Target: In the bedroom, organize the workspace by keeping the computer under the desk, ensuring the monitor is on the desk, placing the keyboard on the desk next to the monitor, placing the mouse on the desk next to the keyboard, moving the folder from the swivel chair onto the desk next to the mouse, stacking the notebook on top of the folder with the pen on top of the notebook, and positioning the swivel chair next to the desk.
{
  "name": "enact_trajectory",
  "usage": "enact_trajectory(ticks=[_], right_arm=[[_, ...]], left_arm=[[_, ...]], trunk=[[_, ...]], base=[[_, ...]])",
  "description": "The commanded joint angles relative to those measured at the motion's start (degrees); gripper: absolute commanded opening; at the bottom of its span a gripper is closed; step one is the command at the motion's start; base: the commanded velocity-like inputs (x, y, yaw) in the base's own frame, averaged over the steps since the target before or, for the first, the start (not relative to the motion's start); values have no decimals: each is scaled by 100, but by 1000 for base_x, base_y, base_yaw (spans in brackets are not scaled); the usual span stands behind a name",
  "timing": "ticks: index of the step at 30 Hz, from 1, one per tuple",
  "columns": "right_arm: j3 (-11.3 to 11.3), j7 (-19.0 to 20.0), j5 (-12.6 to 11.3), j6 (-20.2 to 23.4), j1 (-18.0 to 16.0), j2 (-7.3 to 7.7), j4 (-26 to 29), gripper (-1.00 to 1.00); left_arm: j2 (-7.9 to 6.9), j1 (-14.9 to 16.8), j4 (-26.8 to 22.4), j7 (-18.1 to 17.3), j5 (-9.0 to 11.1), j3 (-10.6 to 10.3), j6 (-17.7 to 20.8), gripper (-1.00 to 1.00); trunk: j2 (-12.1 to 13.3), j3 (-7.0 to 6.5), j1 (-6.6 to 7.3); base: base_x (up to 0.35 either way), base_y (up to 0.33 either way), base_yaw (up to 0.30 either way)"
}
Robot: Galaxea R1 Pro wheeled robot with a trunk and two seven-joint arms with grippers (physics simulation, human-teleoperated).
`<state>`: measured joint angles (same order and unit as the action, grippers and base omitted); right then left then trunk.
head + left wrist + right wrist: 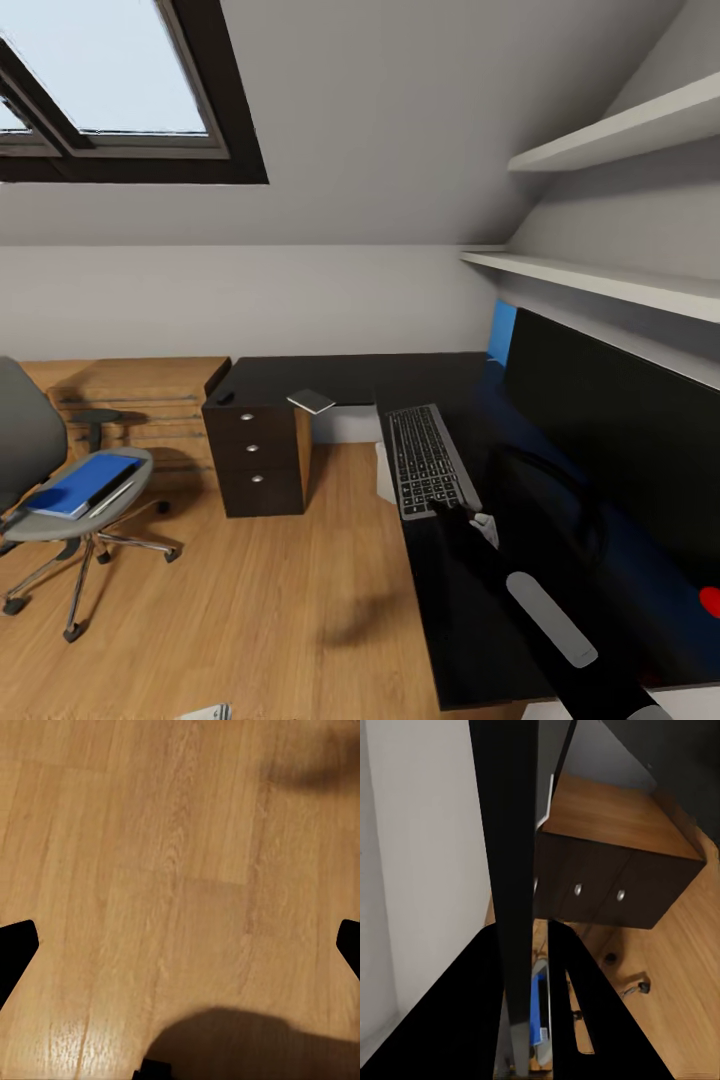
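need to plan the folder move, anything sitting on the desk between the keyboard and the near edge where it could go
Nothing visible lies there except the right arm, stretched over that stretch of the desk. The folder is on the swivel chair, across open floor.

Glossy black desk [330, 378], matt grey cloth swivel chair [40, 470] on chrome legs, smooth wood-grain floor [260, 600].

Right arm [545, 610] showing in head view as glossy black tube — pale grey oblong panel set lengthwise on forearm, small light-grey wrist piece near its far end. Right gripper [534, 1020] appearing as two broad matte-black fingers. Left gripper fingertips [16, 945] showing as flat black wedges — no markings visible.
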<state>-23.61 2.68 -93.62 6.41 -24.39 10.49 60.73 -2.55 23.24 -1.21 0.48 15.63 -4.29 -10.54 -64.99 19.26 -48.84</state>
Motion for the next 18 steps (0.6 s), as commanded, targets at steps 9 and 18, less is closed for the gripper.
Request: enact_trajectory(ticks=[9,18], right_arm=[[21,31,-60,0,-4,29,0,-100],[21,36,-49,-4,-4,29,-1,-100]], left_arm=[[0,5,7,5,46,-46,-18,100],[0,5,7,8,46,-46,-18,100]], trunk=[[-4,7,0],[-4,7,0]], base=[[0,-88,113],[0,-310,2]])
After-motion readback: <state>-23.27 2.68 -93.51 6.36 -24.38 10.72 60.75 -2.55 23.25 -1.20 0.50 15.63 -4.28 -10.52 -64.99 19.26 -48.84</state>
